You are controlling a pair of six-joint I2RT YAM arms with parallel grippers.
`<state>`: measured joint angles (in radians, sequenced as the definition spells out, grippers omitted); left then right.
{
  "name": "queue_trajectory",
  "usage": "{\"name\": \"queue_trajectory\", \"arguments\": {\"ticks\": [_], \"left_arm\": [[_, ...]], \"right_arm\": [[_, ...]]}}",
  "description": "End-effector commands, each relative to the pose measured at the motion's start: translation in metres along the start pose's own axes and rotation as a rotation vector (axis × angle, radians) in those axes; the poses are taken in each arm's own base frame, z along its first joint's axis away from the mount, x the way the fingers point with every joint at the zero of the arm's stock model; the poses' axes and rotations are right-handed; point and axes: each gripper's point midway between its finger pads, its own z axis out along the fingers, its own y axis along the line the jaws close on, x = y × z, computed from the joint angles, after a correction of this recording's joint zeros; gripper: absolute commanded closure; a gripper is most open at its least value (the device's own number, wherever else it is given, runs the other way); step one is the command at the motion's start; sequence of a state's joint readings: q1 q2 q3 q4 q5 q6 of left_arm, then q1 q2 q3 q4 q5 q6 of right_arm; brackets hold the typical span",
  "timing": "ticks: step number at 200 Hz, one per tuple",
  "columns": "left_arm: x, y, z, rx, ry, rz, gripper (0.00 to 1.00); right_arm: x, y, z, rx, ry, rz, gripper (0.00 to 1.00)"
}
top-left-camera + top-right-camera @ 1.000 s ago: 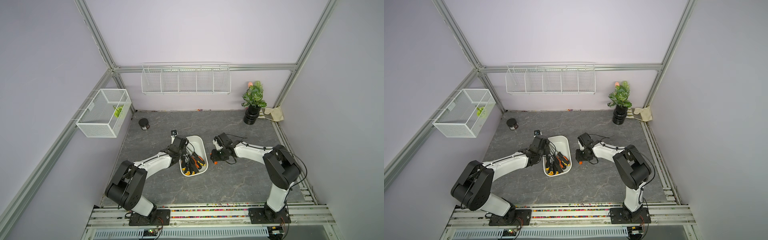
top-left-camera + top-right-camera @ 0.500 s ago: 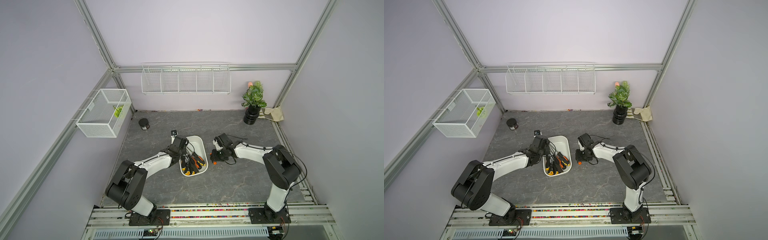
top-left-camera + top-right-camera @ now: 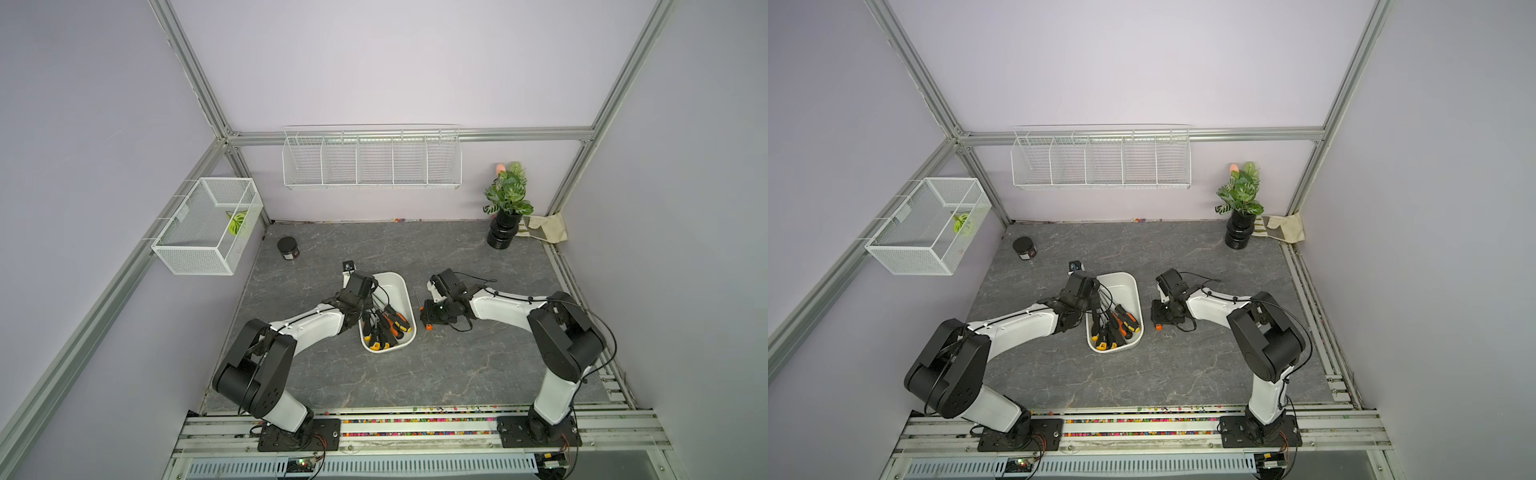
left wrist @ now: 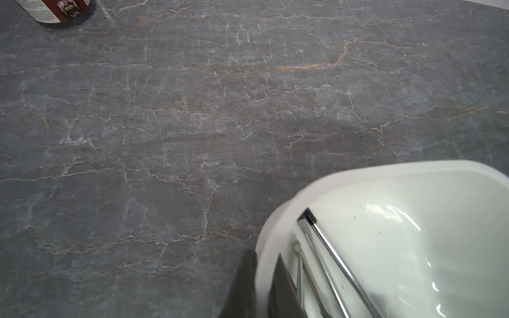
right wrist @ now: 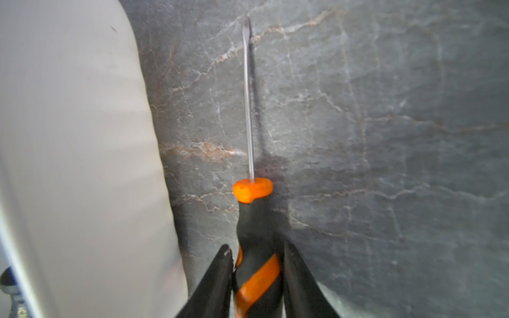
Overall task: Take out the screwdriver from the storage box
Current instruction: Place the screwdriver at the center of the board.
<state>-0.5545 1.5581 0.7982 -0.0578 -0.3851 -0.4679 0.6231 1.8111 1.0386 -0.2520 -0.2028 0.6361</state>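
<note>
Screwdriver (image 5: 252, 188) is out of the box (image 3: 392, 286). It lies on or just above the desk (image 3: 415, 374), we can't tell which, at the box's 3 o'clock with its shaft toward 12. Right fingers (image 5: 220, 275) are closed on its black-orange handle, touching both sides. Left fingers (image 4: 242, 280) are pinched shut on the box rim, steadying it. Against a second ago the right arm hardly shifts in the top views. We judge this is set-down, with release next. Other screwdrivers (image 3: 386, 326) sit in the box.
</note>
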Motion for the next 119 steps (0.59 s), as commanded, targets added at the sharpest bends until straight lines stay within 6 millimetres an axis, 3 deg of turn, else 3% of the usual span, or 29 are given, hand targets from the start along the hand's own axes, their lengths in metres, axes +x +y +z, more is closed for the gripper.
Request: {"name": "queue_trajectory", "arguments": {"ticks": [1, 88, 119], "left_arm": [[0.0006, 0.0037, 0.0007, -0.014, -0.006, 0.008, 1.00], [0.0007, 0.0061, -0.0011, -0.021, -0.010, 0.003, 1.00], [0.0025, 0.0062, -0.0007, -0.020, -0.006, 0.005, 1.00]], "right_arm": [[0.0009, 0.0009, -0.0063, 0.014, -0.040, 0.027, 0.66], [0.0005, 0.0024, -0.0093, 0.028, -0.108, 0.068, 0.64], [0.0006, 0.0080, -0.0118, 0.043, -0.102, 0.028, 0.55]]}}
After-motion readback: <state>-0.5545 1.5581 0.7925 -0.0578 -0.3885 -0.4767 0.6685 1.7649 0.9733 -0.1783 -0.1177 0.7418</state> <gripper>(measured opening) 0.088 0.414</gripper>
